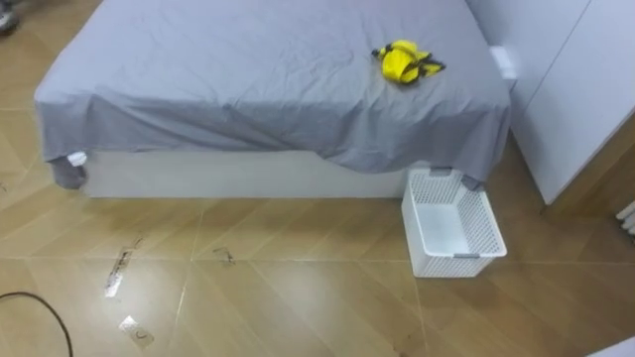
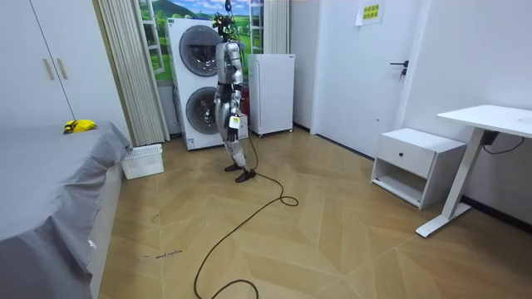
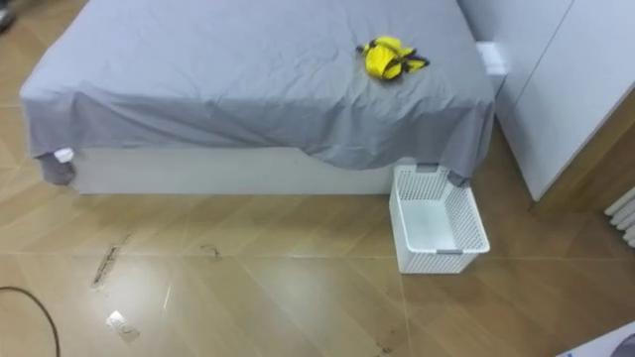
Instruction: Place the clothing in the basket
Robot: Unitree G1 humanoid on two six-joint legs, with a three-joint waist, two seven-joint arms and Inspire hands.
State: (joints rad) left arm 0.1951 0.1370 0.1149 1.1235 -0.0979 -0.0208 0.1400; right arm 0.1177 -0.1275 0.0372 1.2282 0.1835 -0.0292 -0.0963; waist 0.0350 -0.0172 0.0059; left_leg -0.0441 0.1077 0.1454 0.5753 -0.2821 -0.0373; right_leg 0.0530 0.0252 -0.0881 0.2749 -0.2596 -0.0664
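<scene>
Standing well back from the grey bed [image 1: 218, 69], the robot seems to be at the approach step. Yellow clothes [image 1: 405, 62] lie near the bed's right end, with the empty white basket [image 1: 458, 266] on the floor below. Its hands [image 2: 234, 123] hang low, and I cannot tell their grip. Next it should walk closer and reach.
</scene>
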